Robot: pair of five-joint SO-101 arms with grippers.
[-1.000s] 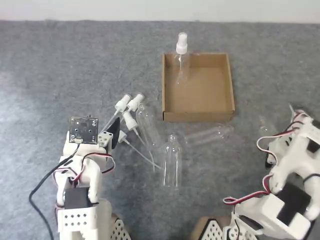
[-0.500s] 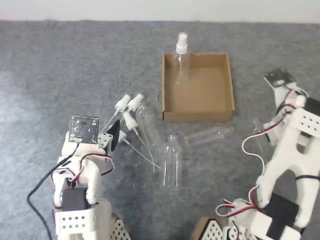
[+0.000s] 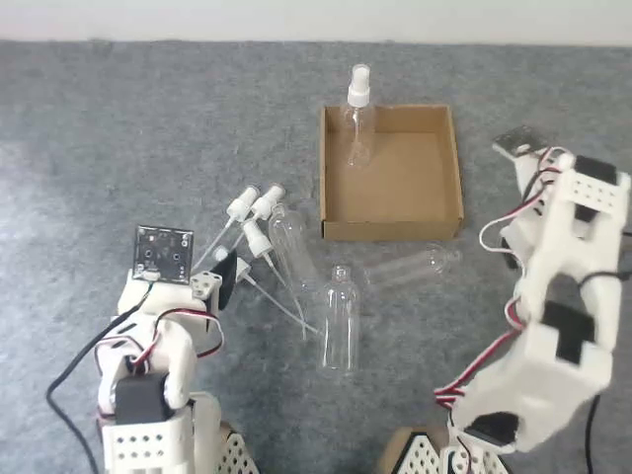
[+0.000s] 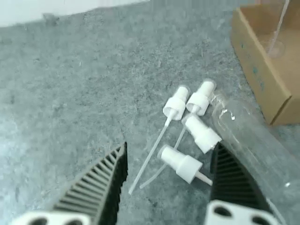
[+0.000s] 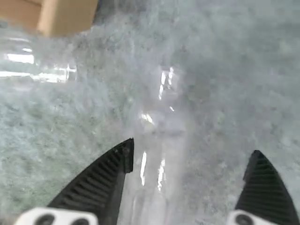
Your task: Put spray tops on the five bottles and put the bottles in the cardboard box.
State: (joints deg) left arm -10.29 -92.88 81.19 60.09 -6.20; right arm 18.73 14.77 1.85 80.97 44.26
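A cardboard box [image 3: 434,202] lies at the back centre, and one bottle with a spray top [image 3: 358,117] stands in its far left corner. Several loose spray tops [image 3: 253,213] lie left of the box. Clear open bottles lie on the mat at the box's front left [image 3: 292,249], in the middle [image 3: 340,318] and below the box's front edge [image 3: 411,265]. My left gripper [image 4: 170,150] is open just above the spray tops [image 4: 183,165]. My right gripper [image 5: 192,150] is open, and another clear bottle [image 5: 157,136] lies between its fingers.
Grey carpet covers the table. The right arm [image 3: 568,232] stands tall just right of the box, its cables hanging beside it. The left arm's base [image 3: 153,415] is at the front left. The box's corner [image 5: 61,16] is close ahead of my right gripper.
The right arm has risen from the front right and swung toward the box's right side, over the bottle there. The left arm has shifted slightly toward the front.
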